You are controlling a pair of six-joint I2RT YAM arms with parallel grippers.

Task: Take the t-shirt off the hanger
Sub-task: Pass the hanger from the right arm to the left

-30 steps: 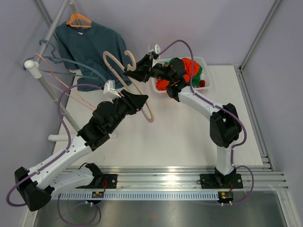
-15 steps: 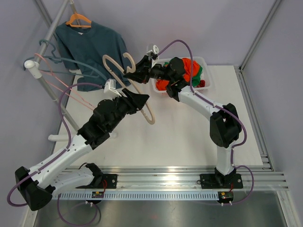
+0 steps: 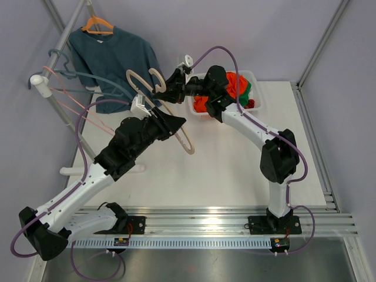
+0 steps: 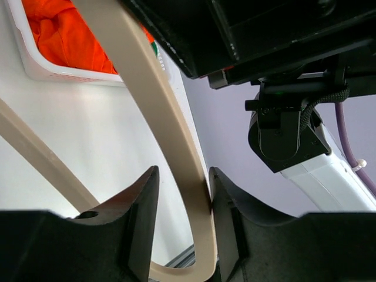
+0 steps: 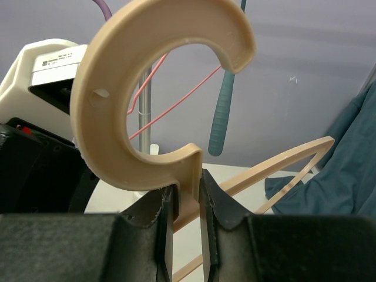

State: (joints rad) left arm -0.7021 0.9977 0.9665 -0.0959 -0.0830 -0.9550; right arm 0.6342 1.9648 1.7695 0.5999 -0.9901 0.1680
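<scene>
A bare beige hanger point(image 3: 187, 142) is held in the air between the arms. My right gripper point(image 3: 161, 89) is shut on its neck just below the hook point(image 5: 106, 117), fingers point(image 5: 165, 217) pinching it. My left gripper point(image 3: 178, 122) is open around one arm of the beige hanger point(image 4: 154, 106); the bar rests against the right finger point(image 4: 226, 205), with a gap to the left finger. A dark teal t-shirt point(image 3: 114, 59) hangs on an orange hanger point(image 3: 97, 24) on the rack at the back left; its edge shows in the right wrist view point(image 5: 346, 170).
The metal rack pole point(image 3: 63, 36) slants along the left with an empty teal hanger point(image 3: 106, 80) and a pink hanger point(image 3: 79, 113). A white basket point(image 3: 257, 104) with orange, red and green clothes point(image 3: 238, 85) stands at the back; it also shows in the left wrist view point(image 4: 35, 66).
Both arms have held the beige hanger almost still. The hook still sits near the teal t-shirt.
</scene>
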